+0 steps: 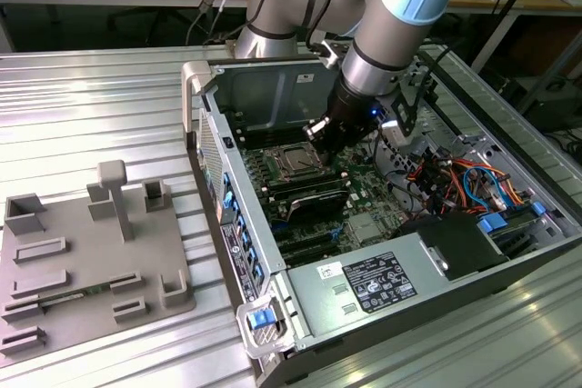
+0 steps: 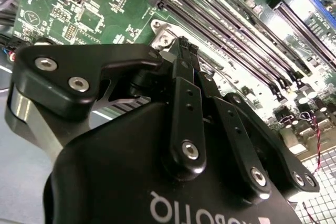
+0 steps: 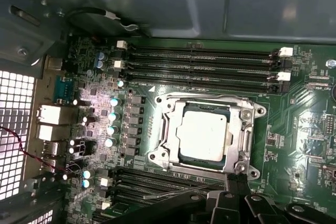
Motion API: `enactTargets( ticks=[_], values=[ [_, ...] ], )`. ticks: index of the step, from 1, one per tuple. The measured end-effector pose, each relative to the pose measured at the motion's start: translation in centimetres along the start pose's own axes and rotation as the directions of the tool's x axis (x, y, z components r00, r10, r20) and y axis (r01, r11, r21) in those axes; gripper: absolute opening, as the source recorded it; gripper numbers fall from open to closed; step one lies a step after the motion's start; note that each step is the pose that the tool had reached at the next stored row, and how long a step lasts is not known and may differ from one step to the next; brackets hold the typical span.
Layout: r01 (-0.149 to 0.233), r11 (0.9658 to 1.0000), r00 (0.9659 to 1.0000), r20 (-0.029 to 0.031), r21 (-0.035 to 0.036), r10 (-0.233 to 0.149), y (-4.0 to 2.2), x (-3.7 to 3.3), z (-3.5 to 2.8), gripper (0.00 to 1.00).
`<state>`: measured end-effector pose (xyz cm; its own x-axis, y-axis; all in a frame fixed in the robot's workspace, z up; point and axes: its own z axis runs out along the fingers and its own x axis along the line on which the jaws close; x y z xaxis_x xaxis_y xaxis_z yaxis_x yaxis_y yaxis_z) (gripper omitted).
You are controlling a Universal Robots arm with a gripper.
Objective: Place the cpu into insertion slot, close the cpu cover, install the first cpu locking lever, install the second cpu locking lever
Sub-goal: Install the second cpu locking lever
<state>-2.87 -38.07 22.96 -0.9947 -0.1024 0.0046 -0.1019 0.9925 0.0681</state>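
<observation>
The cpu lies flat in the insertion slot, its pale metal top showing through the hollow centre of the cpu cover, which lies down over the slot as a silver frame around the chip. In the exterior view the slot sits on the green motherboard inside the open computer case, just beside the arm's wrist on the exterior view's left; the chip itself is too small there to separate from its frame.

The gripper hangs low over the board, at the slot's edge. In the second wrist view its black fingers run up to tips that look pressed close together, with nothing visibly held between them; the tips partly cover a silver corner of the slot, so what they touch cannot be told. In the first wrist view only the gripper's dark linkage shows, cut off by the picture's edge and hiding the slot's near side and part of the black memory slots next to it. A thin wire-like lever runs beside that edge of the slot; whether it is latched cannot be made out.

Outside the case, well apart from the slot on the exterior view's left, a grey fixture tray rests on the ribbed metal table.
</observation>
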Motion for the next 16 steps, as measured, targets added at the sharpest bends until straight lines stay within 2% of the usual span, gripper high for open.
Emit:
enactTargets(
  ticks=[4,7,10,16],
  values=[
    [0.0,1.0,1.0,0.0,0.0,0.0,-0.45,0.14,-0.03,0.11],
    [0.0,1.0,1.0,0.0,0.0001,0.0,-0.45,0.24,-0.03,0.11],
    [-0.008,1.0,1.0,0.0005,-0.0002,0.008,-0.4,0.64,0.0,0.11],
    [-0.016,0.9999,0.9999,0.001,-0.0001,0.016,-0.4,0.7,0.0,0.11]
  ],
)
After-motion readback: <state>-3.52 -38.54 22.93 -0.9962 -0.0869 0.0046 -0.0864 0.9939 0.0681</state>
